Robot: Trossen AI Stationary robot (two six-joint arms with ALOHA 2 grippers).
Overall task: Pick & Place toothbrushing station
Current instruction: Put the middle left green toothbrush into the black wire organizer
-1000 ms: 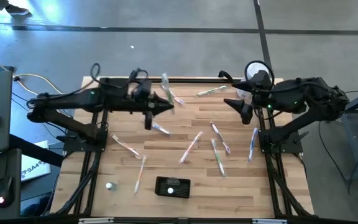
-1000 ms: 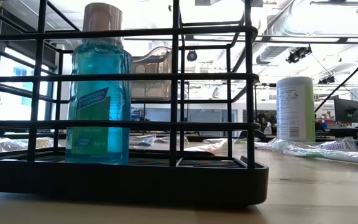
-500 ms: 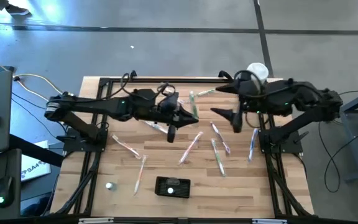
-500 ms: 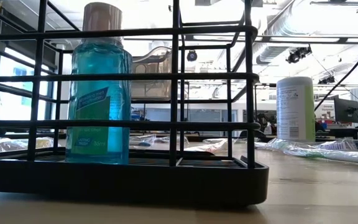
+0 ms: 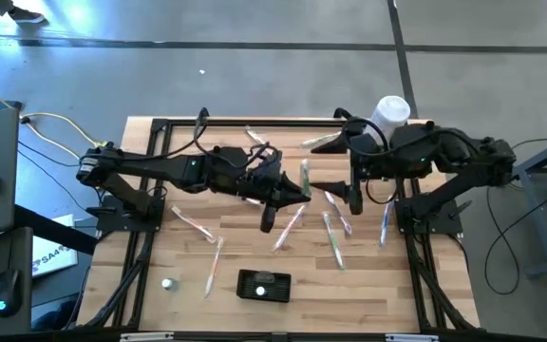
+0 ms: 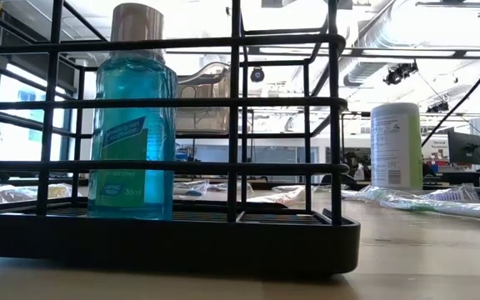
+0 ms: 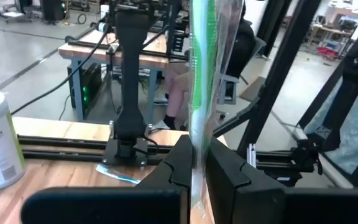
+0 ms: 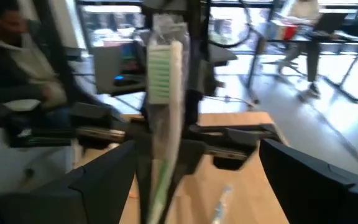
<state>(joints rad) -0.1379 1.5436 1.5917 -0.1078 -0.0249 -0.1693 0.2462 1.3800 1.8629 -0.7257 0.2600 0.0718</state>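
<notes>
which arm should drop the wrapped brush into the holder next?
Right, probably. The left gripper is shut on the green wrapped toothbrush at mid-table, with open board between it and the toothbrushing station at the near edge. The right gripper is open, facing that brush, holding nothing.

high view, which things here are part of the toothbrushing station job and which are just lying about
Job:
toothbrushing station
wrapped green toothbrush, pinched in the left claw
right claw, open, facing it
probably the loose wrapped toothbrushes

Lying about:
white container
small round object
</notes>
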